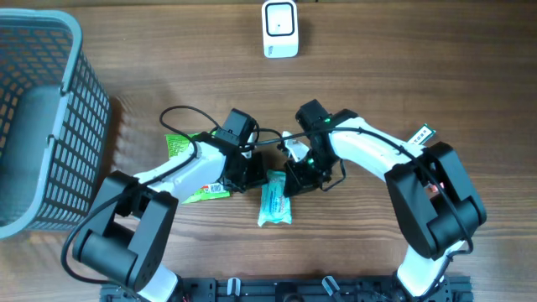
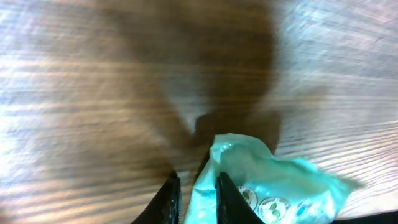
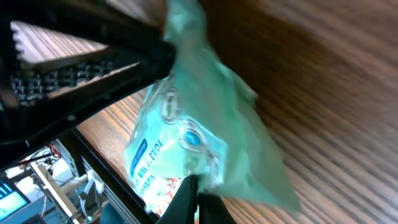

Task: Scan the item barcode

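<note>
- Your right gripper (image 3: 194, 194) is clenched on the pouch (image 3: 205, 118) edge.
- Your left gripper (image 2: 196, 185): jaws narrowly apart, pouch corner between them; you cannot tell if it grips.
- Pouch sits between both grippers, well apart from the scanner (image 1: 279, 28) at the table (image 1: 419, 67) far edge.

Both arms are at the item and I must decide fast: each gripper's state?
Left gripper: nearly closed around the edge of the teal packet; grip cannot be told.
Right gripper: closed on the teal packet.
</note>
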Motion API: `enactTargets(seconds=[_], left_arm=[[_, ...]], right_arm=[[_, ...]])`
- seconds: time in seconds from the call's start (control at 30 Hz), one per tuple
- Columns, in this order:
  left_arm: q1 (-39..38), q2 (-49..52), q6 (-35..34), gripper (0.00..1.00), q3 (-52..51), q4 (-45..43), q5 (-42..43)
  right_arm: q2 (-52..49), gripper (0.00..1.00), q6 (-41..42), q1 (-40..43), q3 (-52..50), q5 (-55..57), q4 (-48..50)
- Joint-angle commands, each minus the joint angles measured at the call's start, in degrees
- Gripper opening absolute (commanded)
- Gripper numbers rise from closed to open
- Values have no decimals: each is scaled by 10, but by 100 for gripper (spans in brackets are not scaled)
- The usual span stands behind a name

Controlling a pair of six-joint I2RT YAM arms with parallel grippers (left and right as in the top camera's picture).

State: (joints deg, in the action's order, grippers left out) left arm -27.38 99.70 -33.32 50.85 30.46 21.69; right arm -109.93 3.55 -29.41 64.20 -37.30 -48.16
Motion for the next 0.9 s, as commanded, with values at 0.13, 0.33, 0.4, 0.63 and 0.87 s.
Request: enactTargets(seconds=[0.13,0.33,0.4,0.63,0.87], left_arm=[[21,-144,13,22,-12,30,-18],[23,-184,13,28,-12,32,-18],[15,-170,13,31,-12,32,-18],[-29,-90,1,25,-12,-10,-18],[-50,-12,-6,23,-12,-70,-18]], right_arm=[[159,4,13,13,31,129,10],[213,5,26,13,31,174,3],[210,46,27,13,29,174,-17],[176,60,69,18,28,174,-98],[129,61,11,73,24,124,-110]])
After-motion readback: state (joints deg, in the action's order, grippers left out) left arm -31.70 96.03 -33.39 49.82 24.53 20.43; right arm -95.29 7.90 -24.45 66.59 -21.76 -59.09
